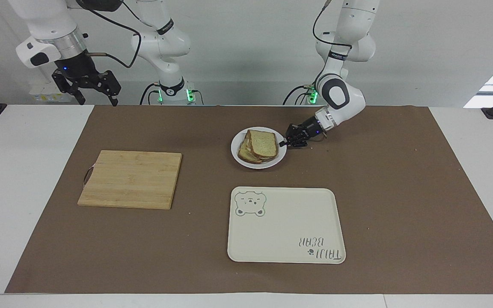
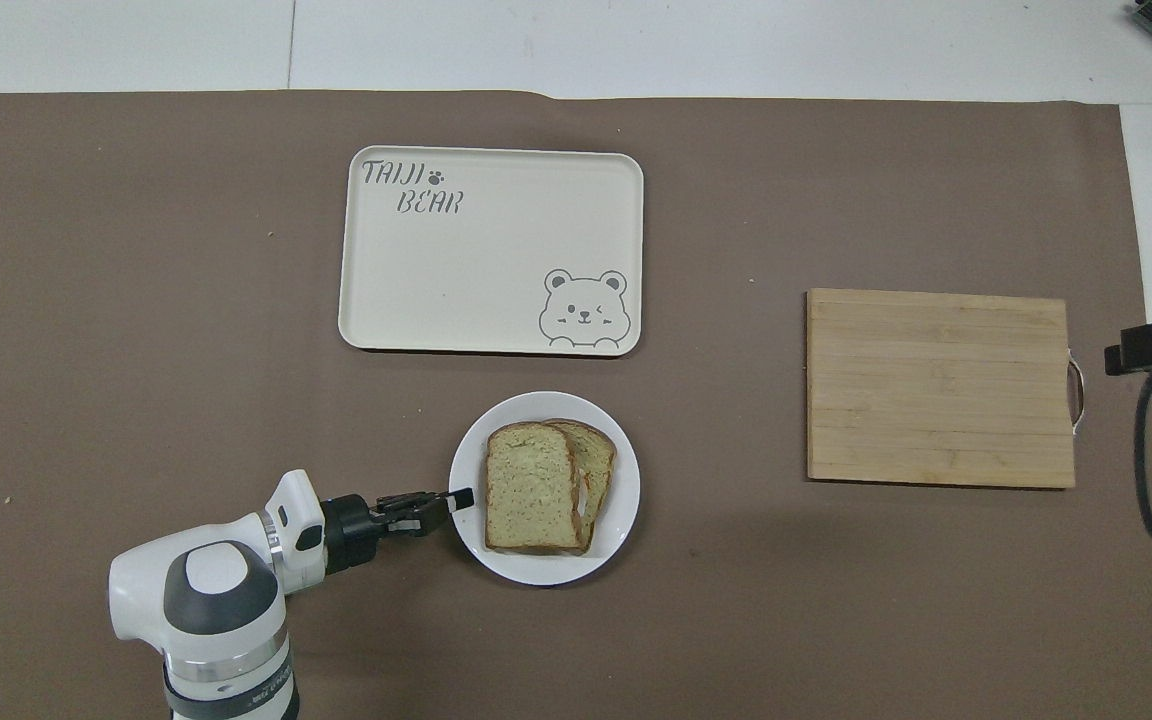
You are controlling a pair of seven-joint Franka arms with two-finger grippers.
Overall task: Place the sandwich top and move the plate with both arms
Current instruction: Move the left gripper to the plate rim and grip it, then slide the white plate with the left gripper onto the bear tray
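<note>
The small white plate (image 1: 234, 150) (image 2: 626, 505) is in the middle of the brown mat, on the robots' side of the tray. It carries a sandwich, with the plain tan sandwich top (image 1: 264, 144) (image 2: 528, 485) lying on a lower slice (image 2: 598, 470) that sticks out beside it. My left gripper (image 1: 284, 143) (image 2: 461, 497) is low and level, shut on the plate's rim at the left arm's side. The plate looks tipped and slightly raised there. My right gripper (image 1: 98, 102) hangs open and empty, high over the right arm's end of the table, and waits.
A cream tray with a bear drawing (image 1: 285, 224) (image 2: 491, 250) lies just farther from the robots than the plate. A wooden cutting board (image 1: 131, 179) (image 2: 939, 388) with a wire handle lies toward the right arm's end.
</note>
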